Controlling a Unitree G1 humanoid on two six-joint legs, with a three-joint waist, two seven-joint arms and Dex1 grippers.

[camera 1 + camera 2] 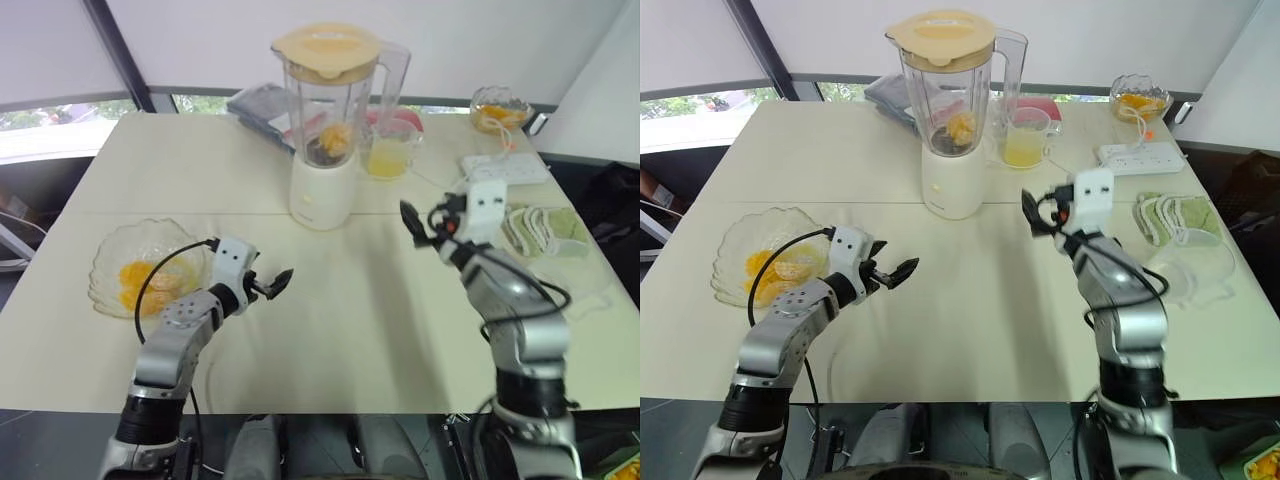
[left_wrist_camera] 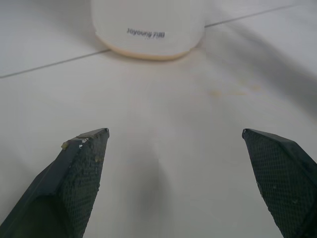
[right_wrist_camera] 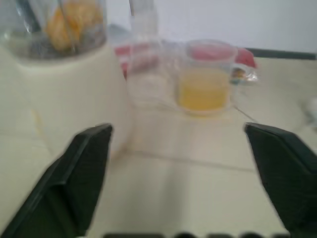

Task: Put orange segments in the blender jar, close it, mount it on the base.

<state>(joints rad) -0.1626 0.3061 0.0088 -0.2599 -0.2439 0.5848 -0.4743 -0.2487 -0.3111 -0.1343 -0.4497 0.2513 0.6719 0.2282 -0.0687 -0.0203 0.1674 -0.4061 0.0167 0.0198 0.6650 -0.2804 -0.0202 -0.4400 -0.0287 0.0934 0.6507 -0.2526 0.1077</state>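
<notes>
The left tool (image 1: 272,284) and right tool (image 1: 425,222) are held released and empty because the lidded jar (image 1: 330,110) ahead is judged seated on its base (image 1: 322,190).

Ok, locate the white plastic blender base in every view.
Left eye view: white plastic blender base upper centre.
Right eye view: base upper centre.
Left wrist view: base ahead of the left gripper.
Right wrist view: base beside the yellow juice cup.
Shared landmark: the table seam passing the base.
</notes>
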